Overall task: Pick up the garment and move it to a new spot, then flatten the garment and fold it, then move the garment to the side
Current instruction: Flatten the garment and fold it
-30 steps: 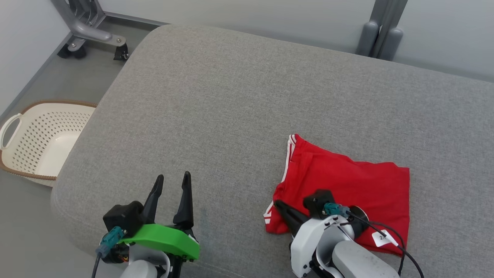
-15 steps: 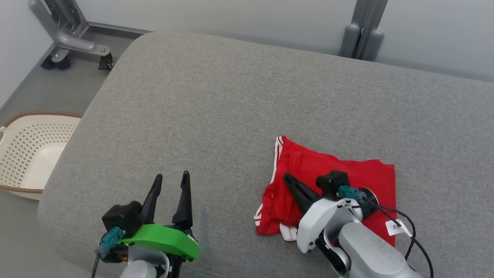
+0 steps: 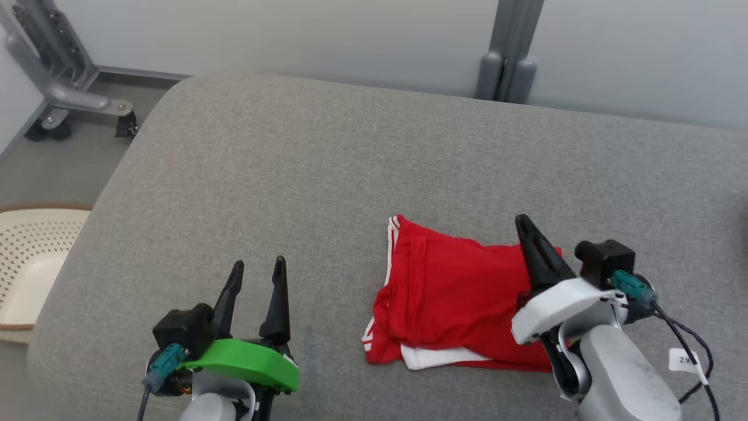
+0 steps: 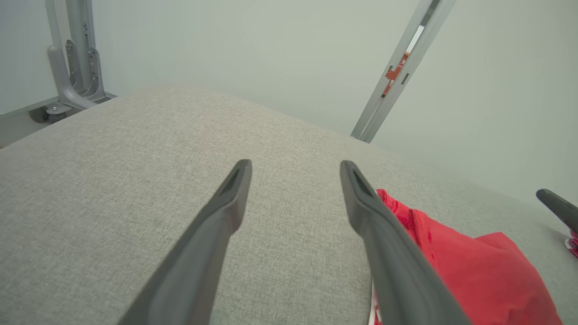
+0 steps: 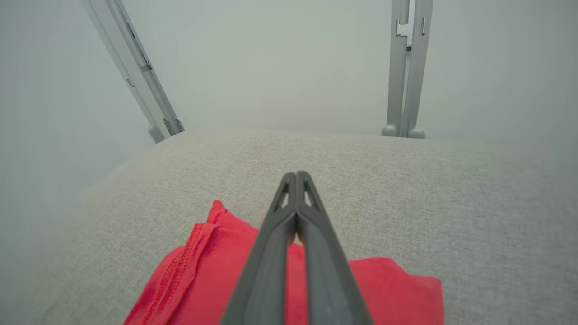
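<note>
Garment [image 3: 450,298]: the red shorts lie in a loose folded bundle at the lower centre-right of the head view, on the grey cushion [image 3: 350,175], with a white strip showing along the bundle's lower edge. My right gripper [image 3: 522,225] is at its right edge, both fingers pressed together and pointing up the frame. The right wrist view shows them closed [image 5: 296,177] above the red cloth [image 5: 203,271] with nothing visible between the tips, though I cannot tell whether their underside touches the fabric.

A second ago this gripper lay low over the bundle's lower-left part. Now it stands at the right side, and the cloth looks more gathered. The camera has turned too, so part of that shift is the view's. I judge the folding done and the sideways move under way or about to start.

My left gripper [image 3: 258,264] waits at the lower left, fingers spread moderately, holding nothing, well apart from the shorts. A pale basket [image 3: 29,257] sits on the floor at the left edge.
</note>
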Motion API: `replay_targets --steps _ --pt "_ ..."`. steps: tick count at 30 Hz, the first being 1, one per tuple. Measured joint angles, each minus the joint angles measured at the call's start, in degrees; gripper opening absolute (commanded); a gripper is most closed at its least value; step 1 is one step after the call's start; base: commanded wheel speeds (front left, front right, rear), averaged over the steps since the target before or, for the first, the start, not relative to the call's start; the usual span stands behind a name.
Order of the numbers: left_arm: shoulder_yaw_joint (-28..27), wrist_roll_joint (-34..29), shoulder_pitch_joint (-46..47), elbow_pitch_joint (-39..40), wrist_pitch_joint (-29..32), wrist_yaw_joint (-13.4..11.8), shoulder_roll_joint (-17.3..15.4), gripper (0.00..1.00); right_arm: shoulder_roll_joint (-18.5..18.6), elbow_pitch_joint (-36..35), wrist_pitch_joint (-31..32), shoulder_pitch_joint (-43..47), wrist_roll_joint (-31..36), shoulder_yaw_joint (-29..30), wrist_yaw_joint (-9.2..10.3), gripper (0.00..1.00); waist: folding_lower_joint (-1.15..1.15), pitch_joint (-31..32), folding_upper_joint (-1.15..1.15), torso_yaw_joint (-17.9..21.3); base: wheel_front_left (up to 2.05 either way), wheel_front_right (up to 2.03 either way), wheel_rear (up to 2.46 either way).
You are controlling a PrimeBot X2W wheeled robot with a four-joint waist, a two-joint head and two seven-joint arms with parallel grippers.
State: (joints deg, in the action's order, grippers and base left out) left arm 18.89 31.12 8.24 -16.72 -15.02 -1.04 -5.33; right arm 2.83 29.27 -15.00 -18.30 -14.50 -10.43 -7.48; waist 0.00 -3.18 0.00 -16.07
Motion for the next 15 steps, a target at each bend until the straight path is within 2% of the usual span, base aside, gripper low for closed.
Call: replay_targets --steps 1,2,7,15 --pt "-0.2 -0.1 0.0 0.1 0.0 0.0 0.1 1.00 0.0 -1.5 0.0 1.1 0.7 1.5 0.00 0.59 0.00 0.2 0.00 0.5 0.00 0.00 0.00" --pt "-0.6 -0.4 0.0 0.3 0.0 0.0 0.3 1.00 0.0 -3.1 0.0 2.5 1.4 2.9 0.00 1.00 0.00 0.4 0.00 1.1 0.00 0.00 0.00" --pt "-2.7 -2.4 -0.4 1.3 0.0 0.0 1.1 1.00 0.0 -9.7 0.0 7.6 3.5 8.0 0.00 1.00 0.00 1.3 0.00 4.3 0.00 0.00 0.00" --pt "-6.6 -4.8 -3.2 2.2 0.0 0.5 2.0 1.00 0.0 -15.4 0.8 12.4 3.6 11.3 0.00 1.00 0.00 2.0 0.00 9.0 0.00 0.00 0.00"
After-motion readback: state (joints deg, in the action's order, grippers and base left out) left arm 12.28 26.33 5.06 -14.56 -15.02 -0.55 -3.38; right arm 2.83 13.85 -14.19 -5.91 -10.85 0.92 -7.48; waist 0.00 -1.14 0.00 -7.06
